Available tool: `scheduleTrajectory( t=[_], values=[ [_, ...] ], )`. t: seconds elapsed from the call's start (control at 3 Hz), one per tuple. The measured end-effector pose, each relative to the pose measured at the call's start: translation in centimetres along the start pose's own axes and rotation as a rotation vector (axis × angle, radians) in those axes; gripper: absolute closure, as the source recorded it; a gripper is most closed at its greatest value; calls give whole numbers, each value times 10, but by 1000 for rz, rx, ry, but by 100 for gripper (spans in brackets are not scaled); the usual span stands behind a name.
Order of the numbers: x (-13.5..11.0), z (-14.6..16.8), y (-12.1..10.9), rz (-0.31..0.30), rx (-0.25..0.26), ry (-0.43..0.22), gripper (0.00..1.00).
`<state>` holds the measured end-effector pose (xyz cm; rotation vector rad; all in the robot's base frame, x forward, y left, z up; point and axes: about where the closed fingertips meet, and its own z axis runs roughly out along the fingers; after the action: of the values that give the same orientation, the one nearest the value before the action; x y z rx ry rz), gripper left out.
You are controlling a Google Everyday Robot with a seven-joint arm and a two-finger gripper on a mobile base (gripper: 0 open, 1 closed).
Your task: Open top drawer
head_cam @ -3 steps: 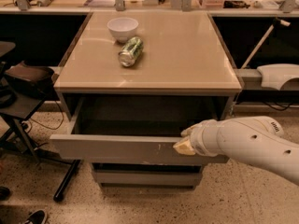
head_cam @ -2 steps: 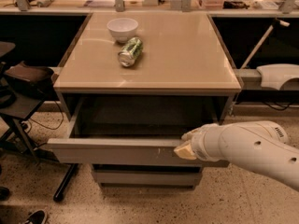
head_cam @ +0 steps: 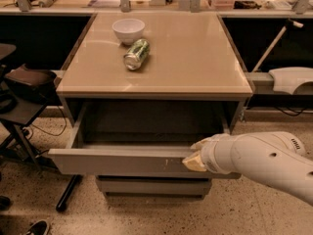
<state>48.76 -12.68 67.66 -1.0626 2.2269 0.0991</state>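
Below the bench (head_cam: 195,58), the drawer (head_cam: 112,161) stands well out. Its front rim, toward 3 o'clock, is pinched between the jaws of the gripper (head_cam: 194,154), seemingly so it can be drawn toward 6 o'clock

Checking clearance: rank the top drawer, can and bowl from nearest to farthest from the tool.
The tool is at the top drawer's front, right end.
1. top drawer, at the tool.
2. can, lying left on tabletop.
3. bowl, behind the can.
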Motion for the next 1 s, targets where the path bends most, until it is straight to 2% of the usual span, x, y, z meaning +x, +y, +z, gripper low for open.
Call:
scheduleTrajectory(
  t=[1.0],
  values=[
    [4,-7,7,9,-12,11,100]
  ],
)
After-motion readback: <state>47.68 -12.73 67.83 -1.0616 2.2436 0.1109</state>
